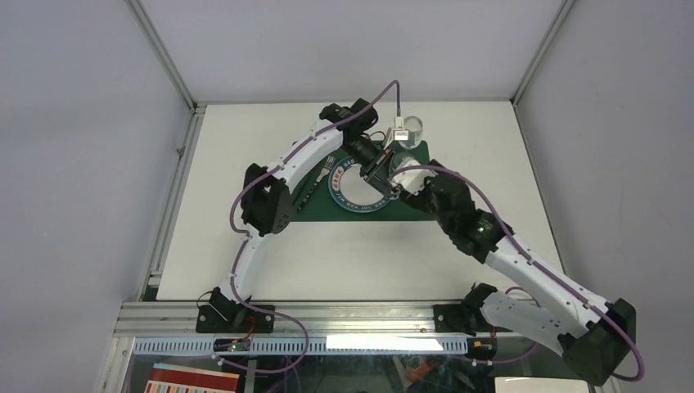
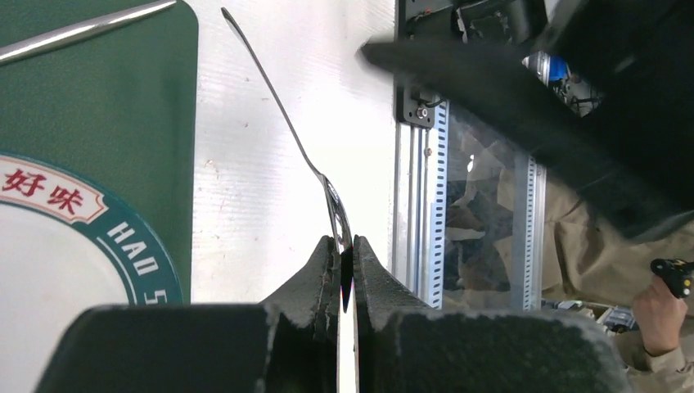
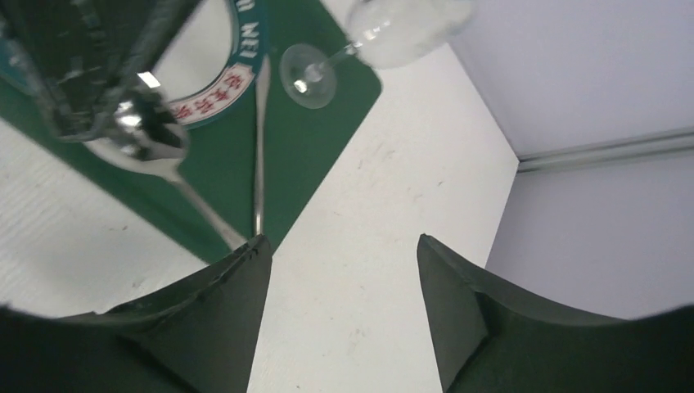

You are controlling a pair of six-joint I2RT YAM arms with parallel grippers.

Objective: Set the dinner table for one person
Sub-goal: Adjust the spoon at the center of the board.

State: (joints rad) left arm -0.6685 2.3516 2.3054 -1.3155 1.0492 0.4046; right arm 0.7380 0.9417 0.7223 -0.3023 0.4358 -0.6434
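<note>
Claws from both arms meet over the right side of the dark green rectangular placemat [image 1: 421,155], which lies on the far half of the big plain white dinner table [image 1: 368,254]. The left claw [image 2: 342,241] is squeezed tight on the round end of a shiny silver metal spoon [image 3: 151,143]. The spoon is up in the air. Its thin handle sticks out sideways from the claw, near the front right corner of the mat, and points at the other arm. The right claw [image 3: 344,278] is wide apart with nothing in it. It hangs high over the white table, just past the tip of the spoon handle. I cannot tell if one of its black fingers [image 3: 221,311] touches that tip. A round white plate with a blue-green rim and writing on it [image 1: 356,192] sits in the middle of the mat. A long silver knife [image 3: 260,139] lies flat on the mat just to the right of the plate. A clear glass with a stem [image 3: 401,29] stands on the far right corner of the mat, past the far end of the knife.
</note>
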